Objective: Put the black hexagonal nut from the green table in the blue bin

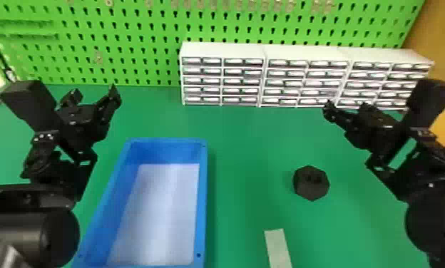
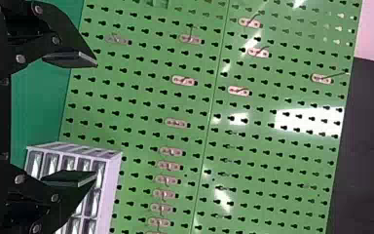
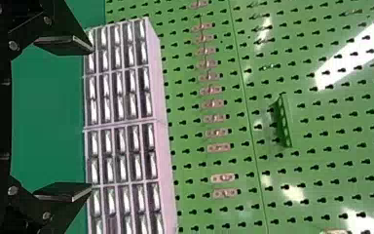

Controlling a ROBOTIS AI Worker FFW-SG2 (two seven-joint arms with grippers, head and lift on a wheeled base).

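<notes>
Zero steps are done: the black hexagonal nut (image 1: 311,183) lies on the surface (image 1: 246,142), right of the blue bin (image 1: 202,199); grasp, carry and release remain. Left gripper (image 2: 96,117) and right gripper (image 3: 92,118) hold nothing, fingers (image 3: 64,45) spread. The head view shows nut and bin; the right wrist view, a green bracket (image 3: 285,122) beyond the white drawer units.

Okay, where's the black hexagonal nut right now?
In the head view, the nut lies on the green table, right of the blue bin, above the pale strip.
</notes>
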